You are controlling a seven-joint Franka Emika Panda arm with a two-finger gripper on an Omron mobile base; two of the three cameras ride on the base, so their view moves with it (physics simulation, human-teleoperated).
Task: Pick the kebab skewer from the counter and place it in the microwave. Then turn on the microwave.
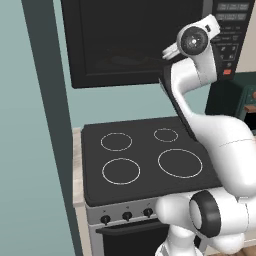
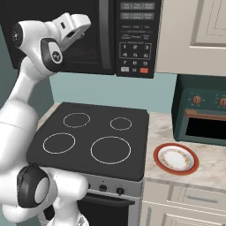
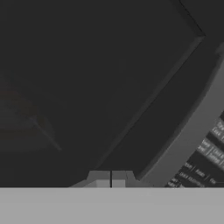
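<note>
The black microwave (image 2: 95,53) hangs above the stove, and its dark glass door (image 1: 125,45) looks closed in the right base view. My gripper (image 3: 110,179) is shut with nothing in it, its tips close against the glass left of the long handle (image 3: 175,144). It is raised in front of the door in both base views (image 1: 168,51) (image 2: 87,22). Through the glass a dim reddish shape on a thin stick, seemingly the kebab skewer (image 3: 26,113), lies inside. The grey keypad (image 2: 134,48) with its red button (image 2: 144,70) sits right of the handle. The beige counter (image 2: 207,176) lies to the right.
The black four-ring stovetop (image 2: 92,137) lies directly below the microwave. A white red-rimmed plate (image 2: 175,159) rests on the counter beside it. A dark green toaster oven (image 2: 203,114) stands at the back right, under cream wall cabinets (image 2: 194,35).
</note>
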